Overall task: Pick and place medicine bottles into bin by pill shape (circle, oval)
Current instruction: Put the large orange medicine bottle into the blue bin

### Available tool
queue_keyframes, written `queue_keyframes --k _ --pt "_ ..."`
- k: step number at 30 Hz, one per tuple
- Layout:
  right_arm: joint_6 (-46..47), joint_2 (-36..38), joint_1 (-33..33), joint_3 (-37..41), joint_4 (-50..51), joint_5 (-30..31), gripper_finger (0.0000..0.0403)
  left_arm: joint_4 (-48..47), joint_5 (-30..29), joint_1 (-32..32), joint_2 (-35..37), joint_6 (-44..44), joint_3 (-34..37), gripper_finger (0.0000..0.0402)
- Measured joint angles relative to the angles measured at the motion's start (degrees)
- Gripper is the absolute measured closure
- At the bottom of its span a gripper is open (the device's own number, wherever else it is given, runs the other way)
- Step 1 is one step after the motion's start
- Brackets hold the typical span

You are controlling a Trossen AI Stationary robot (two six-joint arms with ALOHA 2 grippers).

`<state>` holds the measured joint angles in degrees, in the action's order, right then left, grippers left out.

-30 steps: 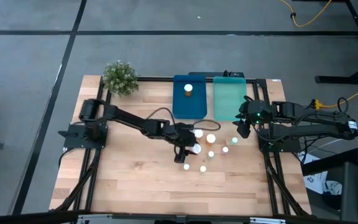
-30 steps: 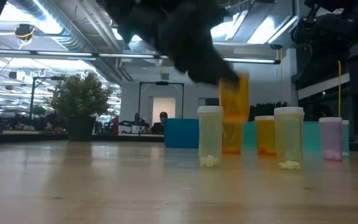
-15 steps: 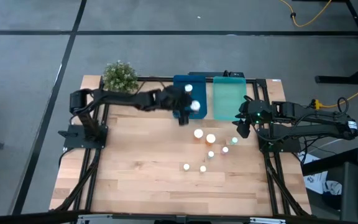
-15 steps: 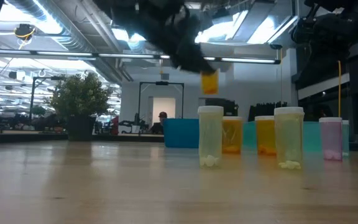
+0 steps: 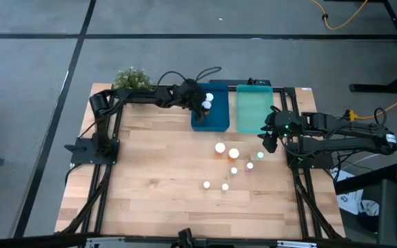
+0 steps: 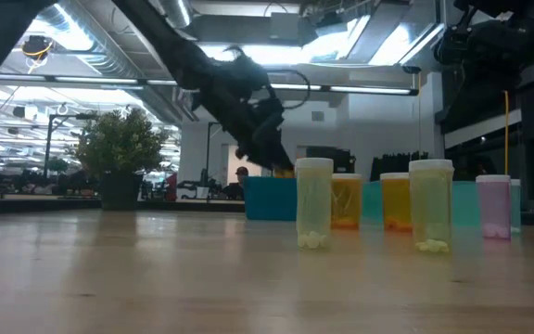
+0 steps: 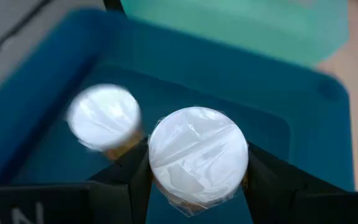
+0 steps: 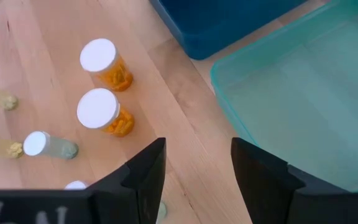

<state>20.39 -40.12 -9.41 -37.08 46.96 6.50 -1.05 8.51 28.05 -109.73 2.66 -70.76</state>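
Left gripper (image 7: 194,180) sits over the dark blue tray (image 5: 219,118), clenched on a white-capped bottle (image 7: 197,157) just beside 1 capped bottle (image 7: 104,117) standing in that tray. Right gripper (image 8: 194,171), fingers spread and empty, hangs by the teal tray (image 8: 303,106), near 2 amber bottles (image 8: 104,112) on the table (image 5: 150,186).

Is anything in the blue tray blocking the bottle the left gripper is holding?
Nothing directly below. The left gripper holds its bottle over the dark blue tray; another bottle stands close beside it.
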Motion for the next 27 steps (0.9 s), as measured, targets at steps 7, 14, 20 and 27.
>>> queue_keyframes --k 7,14,20,27 --pt "0.04 0.00 0.00 0.00 0.02 0.00 0.0220 0.25 -0.97 -1.13 -3.18 0.47 0.02 0.0217" --pt "-0.01 0.00 0.00 0.00 0.05 0.00 0.0220 0.50 -1.08 -2.29 -3.19 2.26 0.00 0.0203" --pt "0.04 0.00 0.00 0.00 0.07 0.00 0.0220 0.23 -1.97 -2.64 -3.19 2.47 0.00 0.0170" --pt "0.02 0.00 0.00 0.00 0.06 0.00 0.0220 0.52 -2.10 -2.64 -3.13 2.50 0.00 0.0140"
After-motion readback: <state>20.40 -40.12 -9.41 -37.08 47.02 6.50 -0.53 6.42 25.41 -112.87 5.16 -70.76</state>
